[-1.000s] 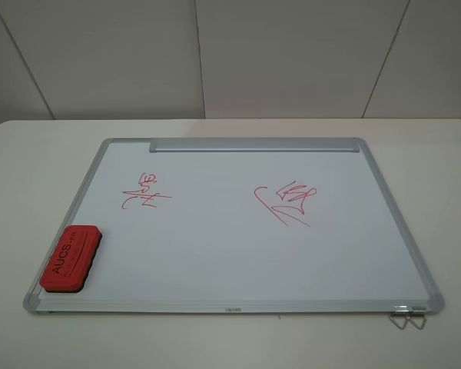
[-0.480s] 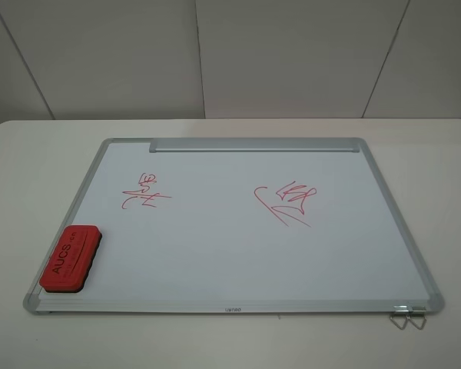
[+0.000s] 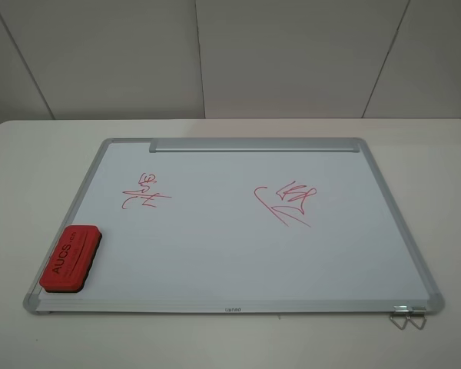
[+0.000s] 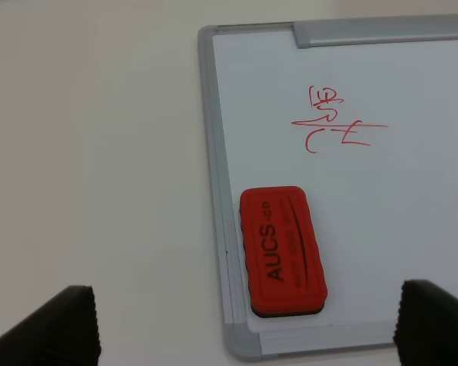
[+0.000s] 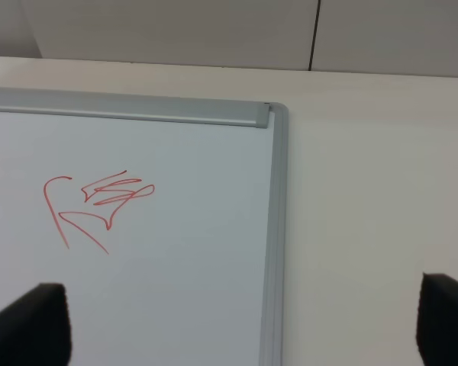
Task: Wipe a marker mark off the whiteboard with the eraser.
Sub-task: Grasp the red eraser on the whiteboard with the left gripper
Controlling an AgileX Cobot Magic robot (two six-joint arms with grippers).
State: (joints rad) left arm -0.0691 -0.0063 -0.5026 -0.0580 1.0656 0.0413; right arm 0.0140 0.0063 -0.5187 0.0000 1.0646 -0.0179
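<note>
The whiteboard (image 3: 230,257) lies flat on the table. The marker mark (image 3: 146,194), a compact red zigzag crossed by a line, is on the board's left half. The red eraser (image 3: 71,258) with "AUCS" lettering rests on the board's near-left corner, felt side down. Neither gripper shows in the high view. In the left wrist view my left gripper (image 4: 246,326) is open, held high on the near side of the eraser (image 4: 281,252), with the marker mark (image 4: 336,126) beyond it. My right gripper (image 5: 237,328) is open short of the whiteboard's (image 5: 175,290) right part, holding nothing.
A wider red scribble (image 3: 288,201) with a hooked curve sits on the board's right half, also in the right wrist view (image 5: 95,206). The grey tray strip (image 3: 253,144) runs along the far edge. Metal clips (image 3: 407,316) hang at the near-right corner. White table (image 3: 31,169) surrounds the board.
</note>
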